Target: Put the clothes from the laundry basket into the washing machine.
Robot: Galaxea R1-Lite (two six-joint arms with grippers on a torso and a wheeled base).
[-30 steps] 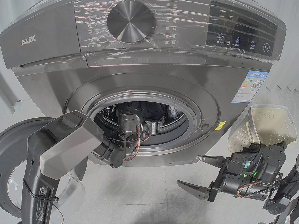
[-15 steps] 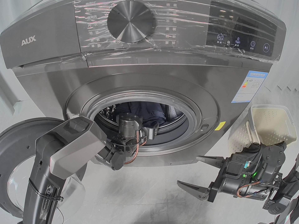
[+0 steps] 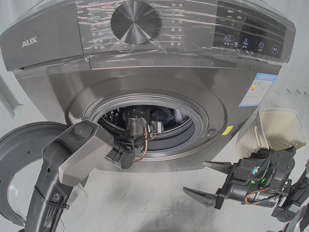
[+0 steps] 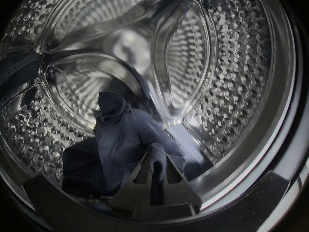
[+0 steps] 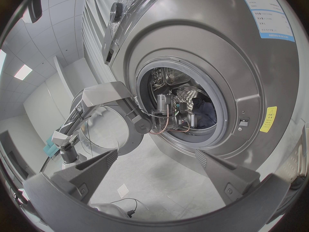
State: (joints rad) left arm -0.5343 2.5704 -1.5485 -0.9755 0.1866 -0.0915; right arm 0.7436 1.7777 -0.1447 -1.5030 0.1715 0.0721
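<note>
my left gripper [image 4: 157, 165] is in the drum [image 4: 225, 65], jaws clamped on cloth [image 4: 128, 136]; i'd release next (right gripper [image 3: 194, 176] jaws apart).

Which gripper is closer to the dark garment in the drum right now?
Left. The left gripper is inside the drum, shut on the dark garment; the right gripper hangs open outside the washing machine, by the laundry basket.

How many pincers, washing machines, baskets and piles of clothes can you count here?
pincers: 2, the left pincer and the right pincer
washing machine: 1
laundry basket: 1
pile of dark blue clothes, inside the drum: 1
Total: 5
</note>
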